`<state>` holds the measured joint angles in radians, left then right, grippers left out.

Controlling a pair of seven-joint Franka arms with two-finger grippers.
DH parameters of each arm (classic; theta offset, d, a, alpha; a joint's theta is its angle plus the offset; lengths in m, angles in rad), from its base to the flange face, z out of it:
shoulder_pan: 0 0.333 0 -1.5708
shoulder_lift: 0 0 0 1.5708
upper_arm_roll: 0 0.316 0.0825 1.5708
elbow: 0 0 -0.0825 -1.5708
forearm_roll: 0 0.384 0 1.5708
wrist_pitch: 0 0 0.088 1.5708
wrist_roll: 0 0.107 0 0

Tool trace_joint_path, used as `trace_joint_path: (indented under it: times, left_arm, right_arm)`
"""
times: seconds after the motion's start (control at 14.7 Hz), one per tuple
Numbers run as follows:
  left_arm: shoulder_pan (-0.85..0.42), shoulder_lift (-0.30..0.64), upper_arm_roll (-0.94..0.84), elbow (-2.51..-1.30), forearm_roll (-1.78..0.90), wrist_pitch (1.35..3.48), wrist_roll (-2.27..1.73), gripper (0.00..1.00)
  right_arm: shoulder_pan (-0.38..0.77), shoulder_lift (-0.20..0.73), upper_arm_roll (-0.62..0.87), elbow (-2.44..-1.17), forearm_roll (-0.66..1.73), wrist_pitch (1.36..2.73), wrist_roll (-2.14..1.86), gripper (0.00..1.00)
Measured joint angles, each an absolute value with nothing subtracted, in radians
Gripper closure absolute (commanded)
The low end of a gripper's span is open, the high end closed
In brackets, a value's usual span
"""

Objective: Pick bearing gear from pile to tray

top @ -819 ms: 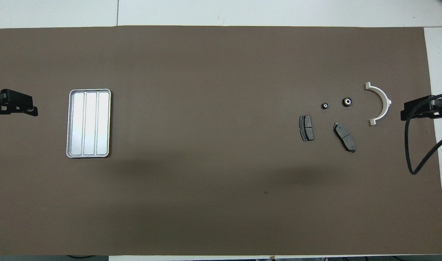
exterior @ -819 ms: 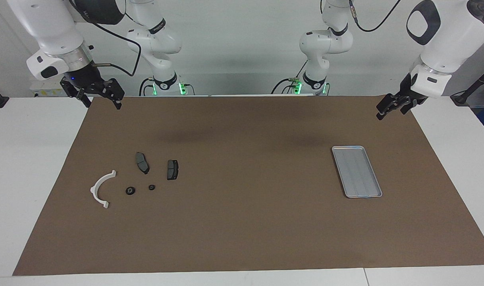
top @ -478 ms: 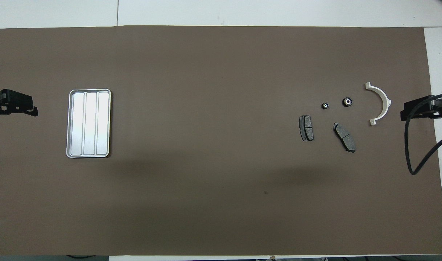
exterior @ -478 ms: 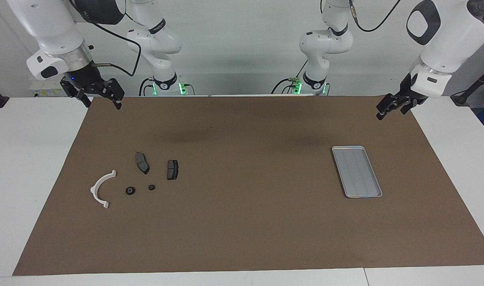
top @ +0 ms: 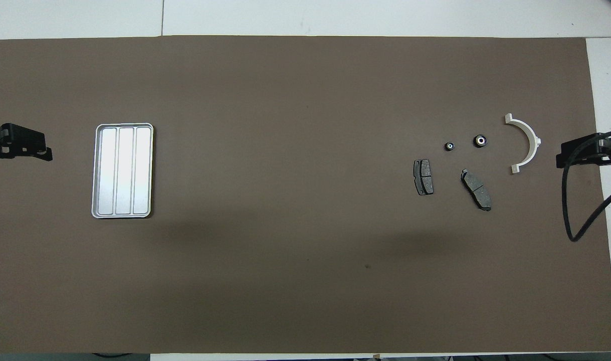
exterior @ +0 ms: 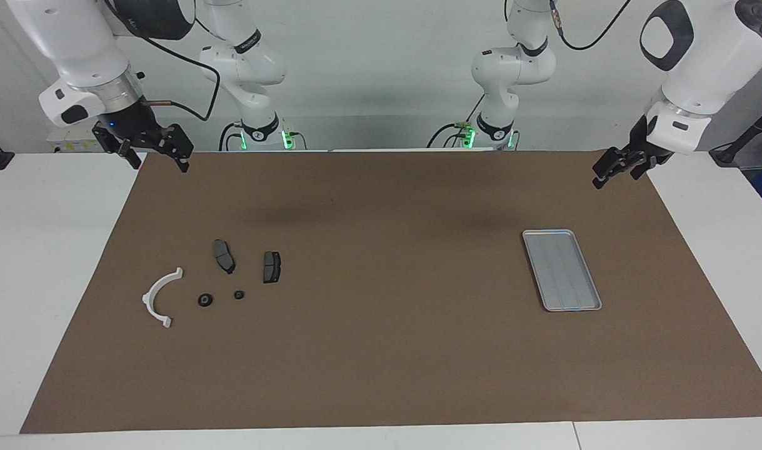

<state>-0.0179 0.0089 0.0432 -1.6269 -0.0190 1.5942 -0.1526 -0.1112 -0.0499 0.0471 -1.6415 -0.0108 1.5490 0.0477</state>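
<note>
The bench (exterior: 18, 262) carried a brown mat (exterior: 393, 350), with the empty tray (exterior: 561, 269) lying flat toward the left arm's end and the pile toward the right arm's end — a white half-ring bracket (exterior: 159, 297), two dark brake pads (exterior: 224, 255) (exterior: 271, 266) and, farther from the robots than the pads, two small black round pieces (exterior: 205, 300) (exterior: 239, 294). Both arms waited raised at the mat's left and right edges — the right gripper (exterior: 154, 157) with fingers spread and holding nothing, the left gripper (exterior: 613, 170) likewise spread and unloaded.
</note>
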Motion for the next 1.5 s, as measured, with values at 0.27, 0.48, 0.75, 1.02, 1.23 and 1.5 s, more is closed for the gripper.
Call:
trace_joint_path:
  times: [0.27,0.48,0.75,1.02,1.23,1.5]
  left_arm:
    - [-0.018,0.009,0.043,-1.627,-0.019,1.594,-0.153,0.0]
    - [-0.018,0.009,0.043,-1.627,-0.019,1.594,-0.153,0.0]
    - [-0.018,0.009,0.043,-1.627,-0.019,1.594,-0.153,0.0]
    - [-0.018,0.009,0.043,-1.627,-0.019,1.594,-0.153,0.0]
    - [-0.018,0.009,0.043,-1.627,-0.019,1.594,-0.153,0.0]
    - [-0.018,0.009,0.043,-1.627,-0.019,1.594,-0.153,0.0]
  right_arm:
    - [-0.117,-0.038,0.047,-1.719,-0.011,1.712,0.011,0.0]
    - [-0.141,0.038,0.046,-1.764,-0.011,1.824,-0.043,0.0]
    - [-0.149,0.176,0.048,-1.773,-0.011,1.962,-0.05,0.0]
    - [-0.146,0.282,0.05,-1.775,-0.012,2.057,-0.05,0.0]
    - [-0.146,0.322,0.051,-1.775,-0.012,2.108,-0.05,0.0]
    - [-0.146,0.358,0.051,-1.775,-0.012,2.166,-0.05,0.0]
